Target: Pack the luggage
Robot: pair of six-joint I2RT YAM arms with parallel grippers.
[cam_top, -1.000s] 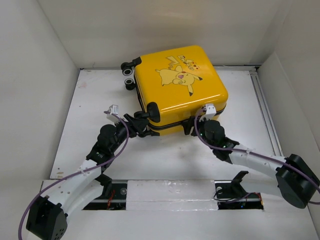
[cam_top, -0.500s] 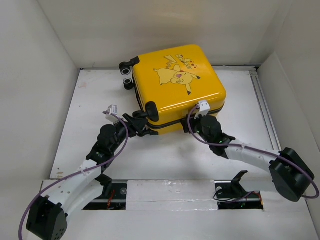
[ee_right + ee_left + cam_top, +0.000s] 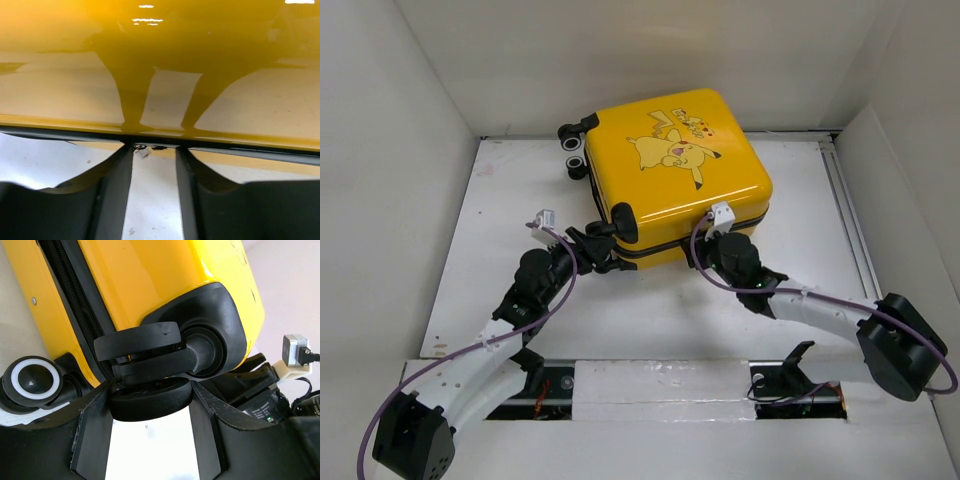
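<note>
A white table (image 3: 490,240) is carrying the yellow luggage (image 3: 670,170), which is lying flat, printed side up, toward the far edge near the middle, its black wheels (image 3: 576,150) pointing left.

A robotics lab test cell: a white counter (image 3: 650,310) boxed in by plain white panels (image 3: 410,150) on three sides, two white robot arms (image 3: 470,370) bolted to a rail (image 3: 660,385) at its near edge, purple cables (image 3: 573,268) looping along them, exposed wiring in the rail's slots
</note>
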